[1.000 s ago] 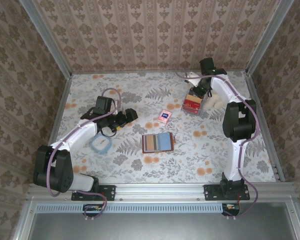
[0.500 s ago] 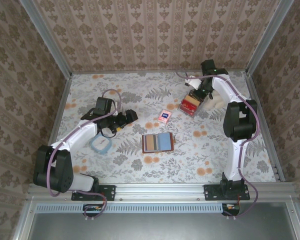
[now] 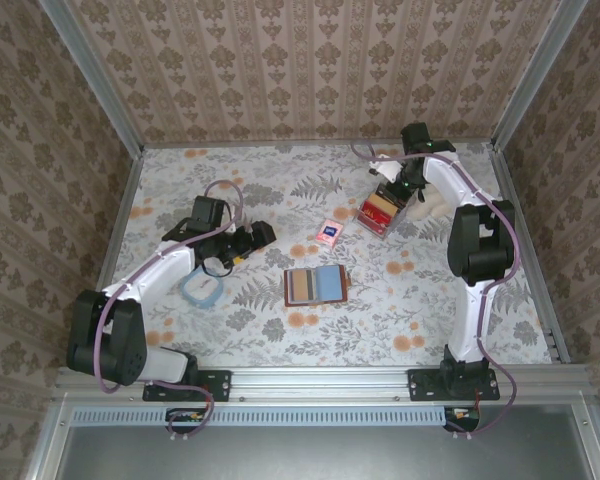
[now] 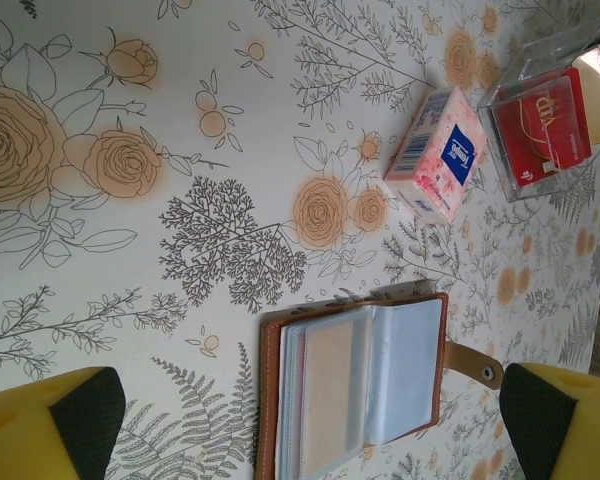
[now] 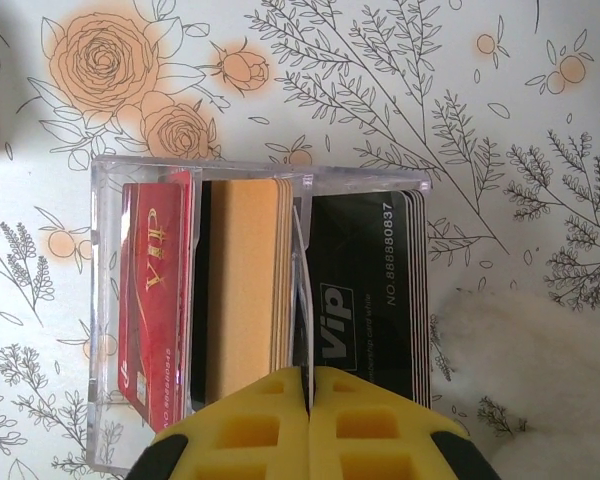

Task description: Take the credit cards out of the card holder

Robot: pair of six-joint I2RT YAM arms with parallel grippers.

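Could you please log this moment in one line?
left gripper: open, near brown card holder | right gripper: shut on clear card box | cards: in box

Robot test cell in a lab, papered like a home

Aluminium frame posts [image 3: 92, 78] hold wallpapered panels [image 3: 310, 60] round three sides of a floral-covered desk [image 3: 280, 335]. The left arm [image 3: 155, 268] and right arm [image 3: 477, 248] are bolted to a metal rail [image 3: 320, 382] along its near edge.
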